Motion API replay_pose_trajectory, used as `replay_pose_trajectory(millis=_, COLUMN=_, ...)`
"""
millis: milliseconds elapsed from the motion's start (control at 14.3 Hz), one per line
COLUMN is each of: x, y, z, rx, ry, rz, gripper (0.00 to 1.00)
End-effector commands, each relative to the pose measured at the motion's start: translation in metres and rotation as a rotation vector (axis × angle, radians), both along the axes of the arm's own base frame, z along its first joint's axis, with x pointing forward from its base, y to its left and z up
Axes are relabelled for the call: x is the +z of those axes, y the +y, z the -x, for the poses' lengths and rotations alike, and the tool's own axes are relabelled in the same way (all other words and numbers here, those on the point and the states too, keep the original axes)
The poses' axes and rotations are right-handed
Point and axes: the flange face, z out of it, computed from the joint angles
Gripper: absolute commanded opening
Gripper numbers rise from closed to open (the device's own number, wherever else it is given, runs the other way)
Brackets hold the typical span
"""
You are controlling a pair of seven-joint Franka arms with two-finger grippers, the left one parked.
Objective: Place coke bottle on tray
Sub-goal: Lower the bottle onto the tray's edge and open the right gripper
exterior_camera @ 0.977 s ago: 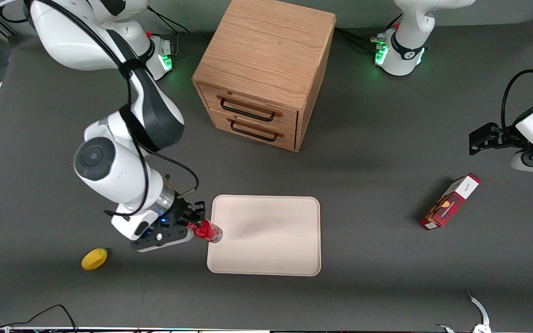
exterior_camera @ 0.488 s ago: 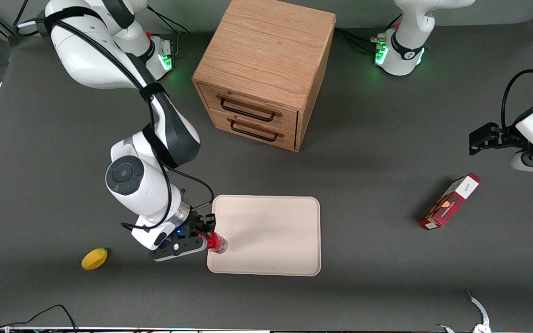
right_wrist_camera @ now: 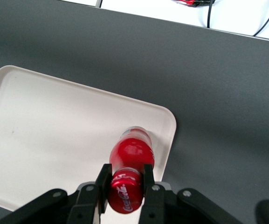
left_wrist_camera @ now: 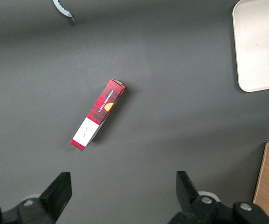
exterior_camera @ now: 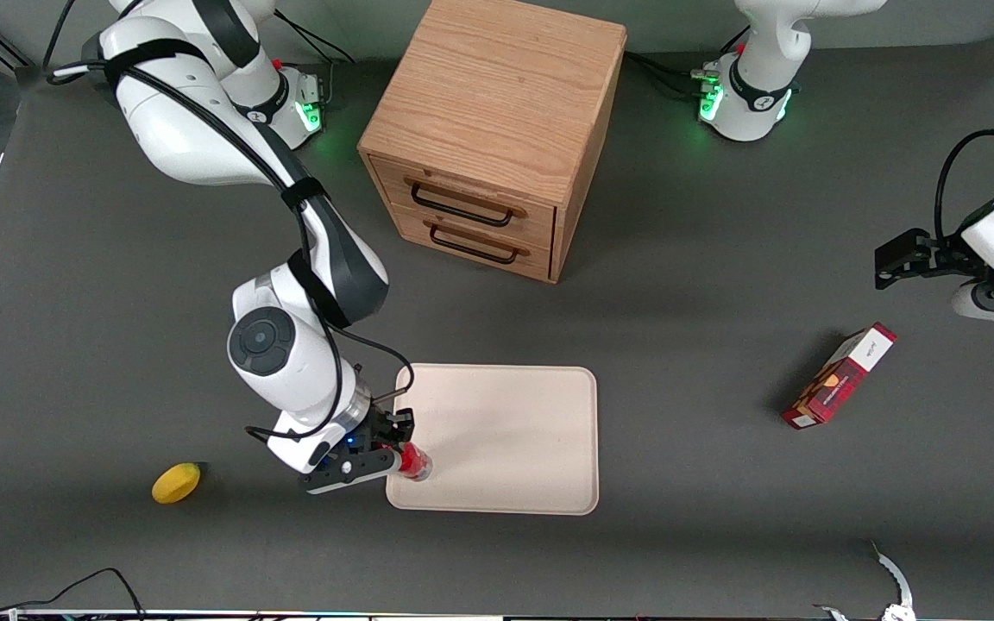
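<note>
Gripper [exterior_camera: 399, 457]: clamped on the bottle [exterior_camera: 415, 463], one finger on each side of its upper body just under the cap, as the wrist view shows [right_wrist_camera: 126, 184]. It hangs over the tray [exterior_camera: 506, 431] at the corner nearest the front camera, toward the working arm's end of the table.

Bottle [right_wrist_camera: 130, 163]: red, held roughly upright with the cap up and the clear base down. Its long axis runs straight down from the fingers to the tray, so the thing to be placed lies directly below the grip.

Bottle against tray [right_wrist_camera: 55, 140]: the base is over the tray floor, just inside the rounded corner and close to the rim. Whether it touches the floor or hangs a little above it cannot be told.

Step in hand: by my reading, the last lowering before release; the carry looks nearly done.

What the move turns on: the base sits near the rim, so a straight descent keeps it on the flat part, while any drift toward the corner could set it on the raised edge and tip it.

Handling: a narrow, tall bottle gripped high will likely topple easily if let go while tilted.

Elsewhere: fruit [exterior_camera: 176, 482] on the table toward the working arm's end; carton [exterior_camera: 839, 376] toward the parked arm's end; cabinet [exterior_camera: 488, 129] farther from the camera than the tray.
</note>
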Motion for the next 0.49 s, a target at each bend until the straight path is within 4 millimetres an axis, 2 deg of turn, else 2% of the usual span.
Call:
replay_pose_trajectory(millis=0, x=-0.0008, y=0.0064, z=-0.0077, rx=0.015, ry=-0.053, rz=0.003, gripper=0.00)
replay_pose_trajectory(millis=419, x=-0.0046, y=-0.0026, z=-0.0118, rx=0.029, ry=-0.074, rz=0.046, gripper=0.00)
